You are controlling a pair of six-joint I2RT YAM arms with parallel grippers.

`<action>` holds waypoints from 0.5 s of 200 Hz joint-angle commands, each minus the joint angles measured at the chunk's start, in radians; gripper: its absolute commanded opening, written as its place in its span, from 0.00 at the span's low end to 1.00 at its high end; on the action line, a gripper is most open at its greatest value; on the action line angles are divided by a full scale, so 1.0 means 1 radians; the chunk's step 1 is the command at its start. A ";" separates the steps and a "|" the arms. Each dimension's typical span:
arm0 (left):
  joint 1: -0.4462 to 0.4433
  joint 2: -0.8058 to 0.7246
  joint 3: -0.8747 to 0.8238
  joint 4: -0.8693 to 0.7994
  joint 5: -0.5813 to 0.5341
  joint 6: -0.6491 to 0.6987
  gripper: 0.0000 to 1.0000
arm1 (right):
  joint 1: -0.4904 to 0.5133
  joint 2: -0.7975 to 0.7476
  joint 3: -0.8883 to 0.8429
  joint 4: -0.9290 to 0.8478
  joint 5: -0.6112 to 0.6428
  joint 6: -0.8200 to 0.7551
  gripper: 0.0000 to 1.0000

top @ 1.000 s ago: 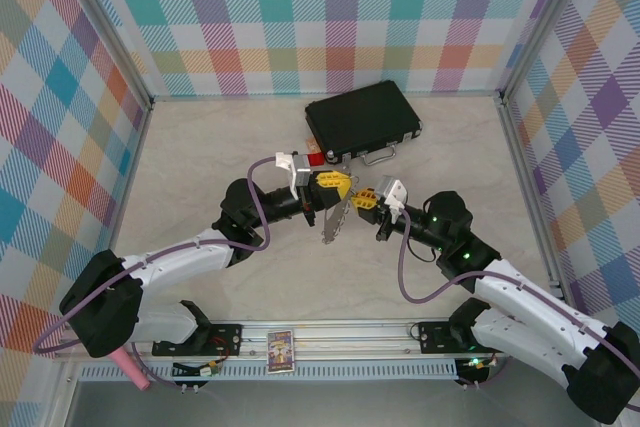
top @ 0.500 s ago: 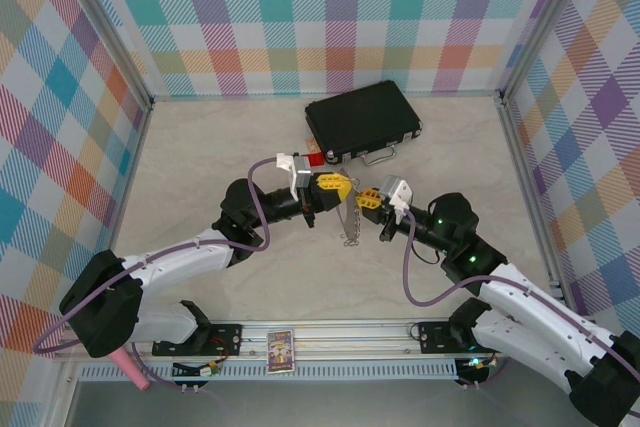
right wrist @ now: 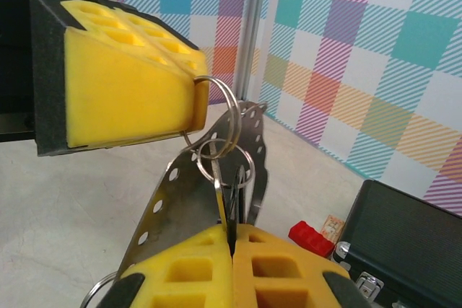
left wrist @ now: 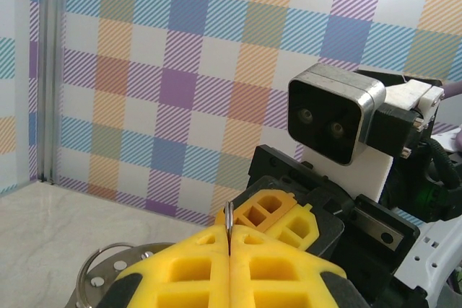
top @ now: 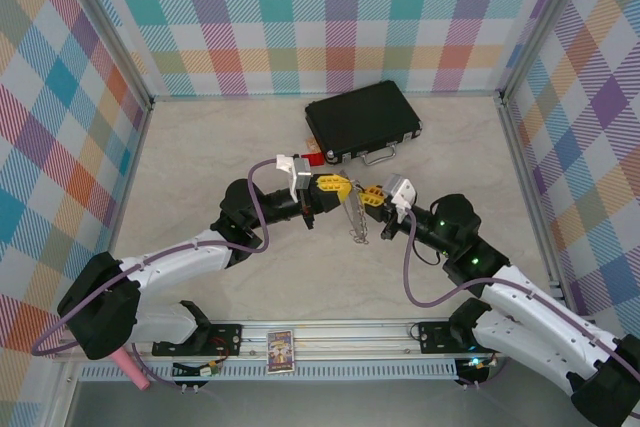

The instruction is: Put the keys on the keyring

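The large thin grey metal keyring [top: 354,219] hangs edge-on above the middle of the pale desk [top: 200,167], between the two claws and nearer than the black rectangular case [top: 362,120] by the desk's far edge. The left claw [top: 343,189], yellow pads pressed together, pinches thin wire loops [right wrist: 216,117] at the top of the cluster. The right claw [top: 369,198], pads likewise together, nips the edge-on blade of one of the keys [right wrist: 229,210] just under those loops. I cannot tell which key it is.

The right wrist view shows the keyring's flat band and row of holes sweeping down left of the right claw's pads, and a small red tag [right wrist: 312,239] on the desk beside the case. The left wrist view shows a nubbed arc of the ring low on the left, beside its own pads, with the right claw close opposite.
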 commanded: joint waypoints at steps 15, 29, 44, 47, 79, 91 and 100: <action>-0.009 -0.025 -0.013 0.005 0.010 0.030 0.00 | 0.000 -0.032 0.009 0.053 0.050 -0.005 0.00; -0.009 -0.028 -0.017 -0.002 -0.002 0.039 0.00 | 0.000 -0.042 0.003 0.058 0.049 -0.005 0.00; -0.009 -0.030 -0.017 -0.016 -0.006 0.045 0.00 | 0.000 -0.048 0.000 0.058 0.038 -0.007 0.00; -0.009 -0.031 -0.017 -0.017 -0.008 0.046 0.00 | 0.001 -0.048 -0.002 0.059 0.036 -0.007 0.00; -0.008 -0.031 -0.016 -0.013 -0.014 0.049 0.00 | 0.000 -0.047 -0.003 0.058 0.039 -0.009 0.00; -0.009 -0.029 -0.013 -0.017 -0.009 0.050 0.00 | 0.001 -0.047 -0.004 0.058 0.037 -0.009 0.00; -0.008 -0.028 -0.010 -0.025 -0.005 0.053 0.00 | 0.001 -0.047 -0.002 0.058 0.035 -0.009 0.00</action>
